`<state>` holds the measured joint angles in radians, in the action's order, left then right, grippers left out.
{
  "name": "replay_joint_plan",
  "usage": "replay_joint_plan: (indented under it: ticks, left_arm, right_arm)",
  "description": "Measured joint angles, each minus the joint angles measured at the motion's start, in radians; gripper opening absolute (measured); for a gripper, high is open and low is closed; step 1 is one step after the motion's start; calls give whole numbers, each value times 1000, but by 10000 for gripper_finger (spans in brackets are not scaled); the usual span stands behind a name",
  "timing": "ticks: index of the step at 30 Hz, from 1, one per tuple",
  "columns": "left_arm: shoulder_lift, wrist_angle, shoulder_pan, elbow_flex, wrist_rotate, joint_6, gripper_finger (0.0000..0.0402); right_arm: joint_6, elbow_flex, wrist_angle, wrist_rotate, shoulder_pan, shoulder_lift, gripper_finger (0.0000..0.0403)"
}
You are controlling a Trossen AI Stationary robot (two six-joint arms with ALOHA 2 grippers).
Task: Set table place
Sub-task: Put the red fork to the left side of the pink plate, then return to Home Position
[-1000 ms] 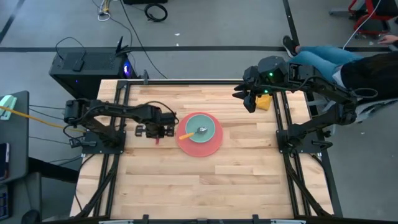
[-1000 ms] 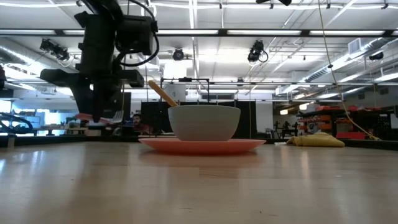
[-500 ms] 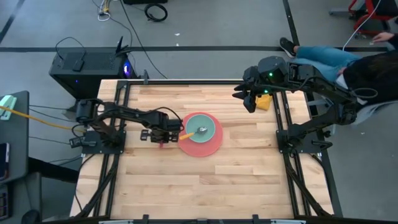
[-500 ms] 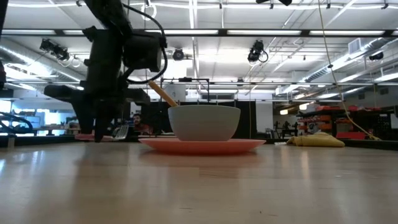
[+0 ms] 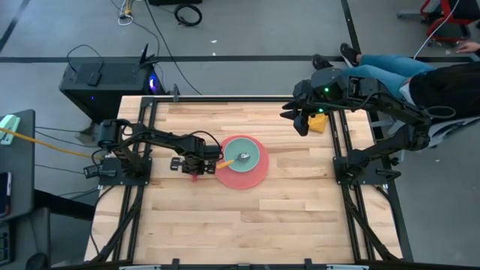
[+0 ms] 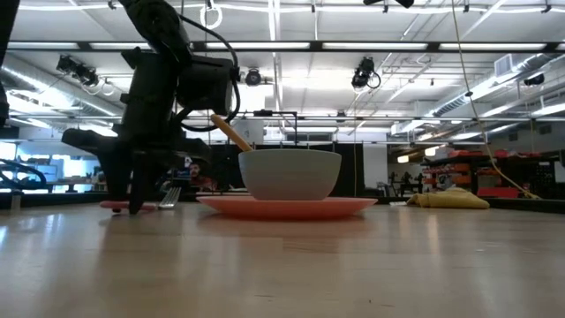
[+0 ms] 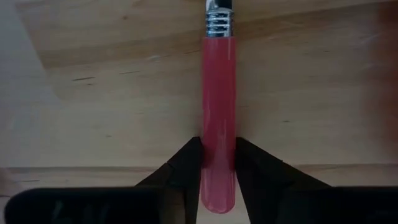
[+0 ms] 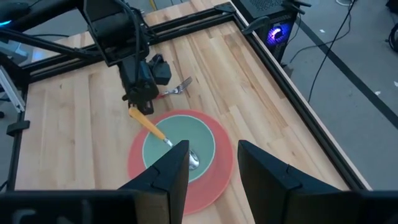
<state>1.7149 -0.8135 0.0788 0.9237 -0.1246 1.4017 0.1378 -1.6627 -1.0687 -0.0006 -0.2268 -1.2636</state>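
Observation:
A round pink plate (image 5: 253, 175) lies at the middle of the table (image 5: 247, 225). A pale-teal bowl (image 5: 251, 150) stands on it, and an orange-handled spoon (image 5: 226, 161) leans in the bowl with its handle over the left rim. My left gripper (image 5: 196, 167) is just left of the plate, low at the tabletop, shut on the red-handled fork (image 7: 218, 93). The fork's metal tines (image 8: 181, 84) point toward the far edge. My right gripper (image 5: 301, 120) is open and empty, raised above the far right corner. My left gripper pinches the fork's red handle near its free end (image 7: 218, 163) between its two fingers. The fingers (image 7: 186, 163) come from above, pointing down, and lie across the handle. The fork lies level at the tabletop (image 6: 124, 205), beside the plate.
A yellow object (image 5: 319, 123) lies at the table's far right edge under my right arm. Black rails (image 5: 142, 187) run along the table's sides. A person's legs (image 5: 382, 69) show beyond the far right corner. Bare wood spreads across the near half of the table.
My left gripper has gone toward the plate and down, staying shut on the fork. The fork, held clear above the table a second ago, now lies level at the tabletop left of the plate.

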Motion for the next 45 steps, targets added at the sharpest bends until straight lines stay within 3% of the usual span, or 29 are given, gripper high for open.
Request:
replay_joint_plan:
  ticks: [14, 23, 30, 37, 45]
  left_arm:
    - [-7, -16, 7, 0, -35, -2, 147]
    - [-91, -111, 10, 0, -57, -3, 113]
    - [-235, -181, 8, -1, -51, 0, 66]
    - [-436, -193, 6, 0, 105, -8, 8]
    - [-685, -181, 8, 0, 336, -153, 7]
  right_arm:
    - [-10, 0, 0, 0, 0, 0, 144]
    - [-10, 0, 1, 0, 0, 7, 142]
    - [-5, 0, 10, 5, 0, 51, 101]
    - [-29, 0, 21, 24, -8, 128, 12]
    - [-48, 0, 18, 52, -9, 228, 9]
